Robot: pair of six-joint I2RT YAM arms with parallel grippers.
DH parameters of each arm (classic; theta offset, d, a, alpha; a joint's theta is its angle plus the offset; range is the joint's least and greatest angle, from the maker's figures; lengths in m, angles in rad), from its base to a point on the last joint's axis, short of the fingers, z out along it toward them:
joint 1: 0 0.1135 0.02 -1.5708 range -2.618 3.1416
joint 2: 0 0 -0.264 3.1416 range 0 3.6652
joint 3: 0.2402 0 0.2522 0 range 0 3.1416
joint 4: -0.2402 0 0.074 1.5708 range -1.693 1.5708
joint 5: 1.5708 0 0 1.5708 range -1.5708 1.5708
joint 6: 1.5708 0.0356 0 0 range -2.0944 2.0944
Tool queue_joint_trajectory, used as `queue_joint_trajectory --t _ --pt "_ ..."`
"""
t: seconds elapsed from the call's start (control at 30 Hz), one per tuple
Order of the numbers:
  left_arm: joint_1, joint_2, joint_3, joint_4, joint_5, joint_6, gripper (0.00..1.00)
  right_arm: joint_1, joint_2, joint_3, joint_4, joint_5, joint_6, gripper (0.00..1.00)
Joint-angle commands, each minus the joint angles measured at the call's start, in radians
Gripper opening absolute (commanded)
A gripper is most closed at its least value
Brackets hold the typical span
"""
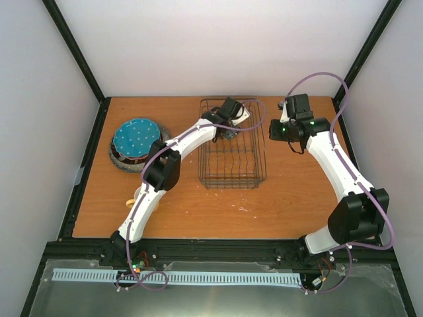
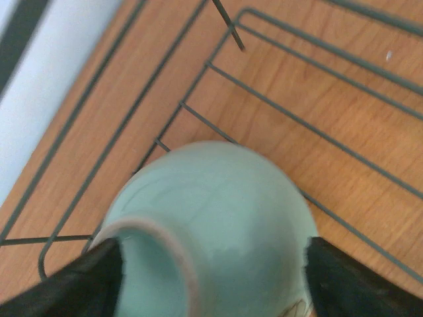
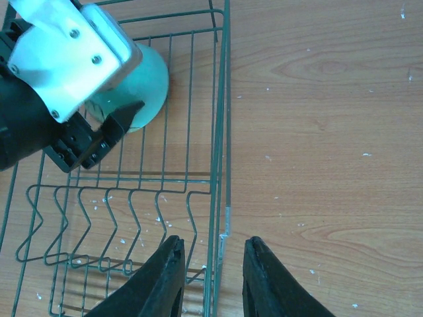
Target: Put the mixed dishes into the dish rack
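The dish rack point(image 1: 232, 153) stands mid-table. My left gripper point(image 2: 211, 277) is letting go of the pale green bowl point(image 2: 225, 205), which is upside down with its foot ring showing, low inside the rack's far end point(image 2: 317, 132). The right wrist view shows the bowl point(image 3: 151, 82) under that gripper. My right gripper point(image 3: 211, 277) is open and empty, its jaws high above the table, just right of the rack. The blue dotted plate point(image 1: 137, 138) tops a stack at the left, over a pink-red rim and the grey speckled plate point(image 1: 117, 160). The yellow mug point(image 1: 133, 197) peeks out beside my left arm.
The rack's upright slot wires point(image 3: 112, 218) are bare. Black frame posts and white walls close in the table on three sides. My left arm point(image 1: 165, 165) stretches between the plate stack and the rack.
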Motion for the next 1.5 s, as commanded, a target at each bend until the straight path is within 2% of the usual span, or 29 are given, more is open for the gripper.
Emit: queue_joint_trajectory --t 0.0,0.03,0.07,0.3,0.5,0.63,0.7,0.77,0.83,0.87,0.93,1.0,1.03,1.17,1.47 --pt "-0.001 0.021 -0.006 -0.027 0.008 -0.022 0.82 -0.009 0.006 0.029 -0.007 -0.005 -0.006 0.27" --pt "-0.001 0.02 -0.006 -0.027 0.003 -0.026 0.94 -0.009 0.006 0.03 -0.007 -0.005 -0.007 0.27" --pt "0.0 0.017 -0.006 -0.028 -0.006 -0.031 0.99 -0.009 0.006 0.029 -0.006 -0.005 -0.006 0.27" --pt "0.0 -0.091 0.0 0.019 -0.072 -0.06 1.0 -0.009 -0.011 0.025 0.002 0.011 -0.001 0.27" --pt "-0.001 -0.313 -0.006 0.082 -0.168 -0.098 1.0 -0.009 -0.094 0.026 0.026 0.03 0.003 0.27" --pt "0.025 -0.488 -0.037 0.014 -0.267 -0.203 1.0 0.006 -0.165 0.051 0.04 -0.07 0.009 0.26" --pt "0.091 -0.586 -0.058 -0.12 -0.224 -0.344 1.0 0.118 -0.16 0.095 0.01 -0.063 -0.001 0.24" --pt "0.198 -0.723 -0.161 -0.188 -0.126 -0.495 0.99 0.309 -0.109 0.163 -0.046 0.015 -0.013 0.23" --pt "0.329 -0.909 -0.354 -0.142 -0.007 -0.577 0.99 0.486 -0.014 0.217 -0.096 0.004 0.003 0.23" --pt "0.378 -1.056 -0.47 -0.085 0.051 -0.597 1.0 0.552 0.044 0.236 -0.114 -0.036 0.016 0.23" --pt "0.481 -1.22 -0.648 0.004 0.135 -0.644 1.0 0.656 0.16 0.275 -0.151 -0.091 0.043 0.23" --pt "0.577 -1.36 -0.736 0.013 0.168 -0.679 1.0 0.725 0.262 0.31 -0.175 -0.144 0.052 0.23" --pt "0.594 -1.413 -0.752 -0.009 0.154 -0.678 1.0 0.752 0.307 0.329 -0.184 -0.161 0.054 0.24" --pt "0.598 -1.466 -0.772 -0.154 0.057 -0.665 1.0 0.848 0.456 0.456 -0.25 -0.186 0.054 0.27" --pt "0.598 -1.62 -0.899 -0.166 -0.007 -0.708 1.0 0.912 0.592 0.602 -0.238 -0.268 0.111 0.28"
